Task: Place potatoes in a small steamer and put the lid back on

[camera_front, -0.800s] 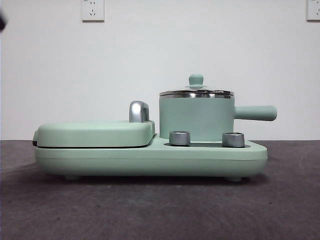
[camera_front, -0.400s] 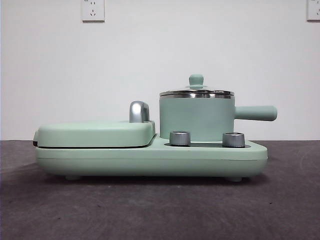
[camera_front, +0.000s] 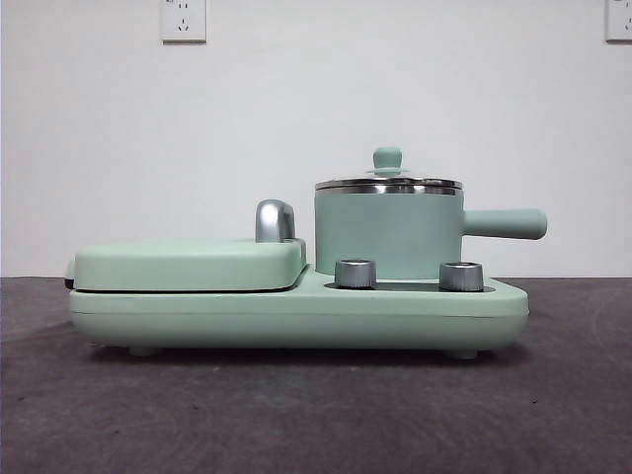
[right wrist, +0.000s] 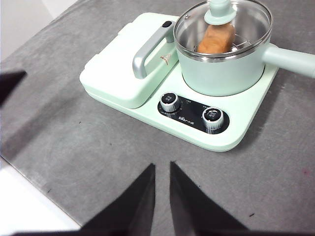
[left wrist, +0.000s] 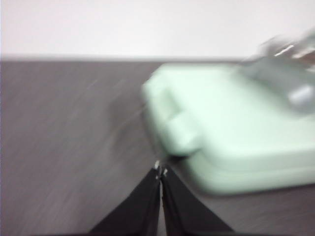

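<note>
Potato [right wrist: 215, 39] inside small steamer [camera_front: 388, 235], seen through glass of lid [right wrist: 222, 22]; lid seated on steel rim, knob partly covering potato. Front view hides potato behind steamer wall. Steamer sits on cooker base [camera_front: 296, 308], side handle toward 3 o'clock in front view; griddle cover [camera_front: 188, 264] shut at steamer's 9 o'clock. My left gripper [left wrist: 161, 172] above desk [camera_front: 316, 415], near cooker's end; jaws clenched, empty, picture heavily blurred. My right gripper [right wrist: 161, 167] high over desk, jaws parted by slim gap, grasping nothing.
</note>
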`<control>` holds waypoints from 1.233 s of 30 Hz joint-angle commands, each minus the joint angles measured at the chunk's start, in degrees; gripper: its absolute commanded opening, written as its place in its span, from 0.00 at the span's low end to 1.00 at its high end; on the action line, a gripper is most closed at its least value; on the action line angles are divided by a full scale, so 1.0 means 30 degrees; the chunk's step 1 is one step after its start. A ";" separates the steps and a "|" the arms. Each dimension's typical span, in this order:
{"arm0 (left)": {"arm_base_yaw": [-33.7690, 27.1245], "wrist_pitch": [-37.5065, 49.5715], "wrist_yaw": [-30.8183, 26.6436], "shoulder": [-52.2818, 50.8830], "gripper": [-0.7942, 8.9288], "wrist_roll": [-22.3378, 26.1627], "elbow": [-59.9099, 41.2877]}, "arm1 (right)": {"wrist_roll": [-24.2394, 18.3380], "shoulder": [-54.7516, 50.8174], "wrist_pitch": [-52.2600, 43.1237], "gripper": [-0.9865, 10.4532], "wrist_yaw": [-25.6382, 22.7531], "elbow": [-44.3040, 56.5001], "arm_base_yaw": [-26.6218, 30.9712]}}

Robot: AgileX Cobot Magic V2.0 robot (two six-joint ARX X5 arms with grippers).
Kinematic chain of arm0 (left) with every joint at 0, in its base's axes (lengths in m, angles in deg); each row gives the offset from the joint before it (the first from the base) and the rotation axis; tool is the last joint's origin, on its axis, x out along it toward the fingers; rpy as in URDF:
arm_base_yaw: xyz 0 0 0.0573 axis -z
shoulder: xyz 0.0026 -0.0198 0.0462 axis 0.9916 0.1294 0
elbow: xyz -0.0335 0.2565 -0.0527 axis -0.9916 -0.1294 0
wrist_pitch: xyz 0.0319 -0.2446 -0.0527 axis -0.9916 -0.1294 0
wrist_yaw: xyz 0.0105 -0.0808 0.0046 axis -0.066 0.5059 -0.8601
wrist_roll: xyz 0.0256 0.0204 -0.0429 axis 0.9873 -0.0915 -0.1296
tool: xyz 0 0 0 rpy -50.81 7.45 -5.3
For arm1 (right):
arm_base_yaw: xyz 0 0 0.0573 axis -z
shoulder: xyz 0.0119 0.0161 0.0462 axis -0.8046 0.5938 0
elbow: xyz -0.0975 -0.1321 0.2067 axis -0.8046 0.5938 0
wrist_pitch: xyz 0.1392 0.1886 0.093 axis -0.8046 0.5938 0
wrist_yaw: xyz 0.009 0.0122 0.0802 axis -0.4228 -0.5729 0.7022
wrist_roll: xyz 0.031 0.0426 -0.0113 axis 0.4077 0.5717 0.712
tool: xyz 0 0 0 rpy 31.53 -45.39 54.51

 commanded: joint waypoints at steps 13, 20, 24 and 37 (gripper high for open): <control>-0.0459 0.0780 -0.1552 0.0036 0.09 0.0131 -0.0823 | -0.0138 0.0015 -0.0255 0.12 0.0066 -0.0153 -0.0102; -0.0459 0.0772 -0.1552 0.0036 0.09 0.0138 -0.0823 | -0.0146 0.0015 -0.0255 0.12 0.0066 -0.0153 -0.0102; -0.0459 0.0772 -0.1552 0.0036 0.09 0.0131 -0.0823 | -0.1566 -0.0780 -0.1202 0.12 -0.2295 0.0685 0.1319; -0.0459 0.0772 -0.1537 0.0036 0.09 0.0131 -0.0823 | -0.3213 -0.6798 -1.4899 0.12 -0.4532 1.4141 0.9479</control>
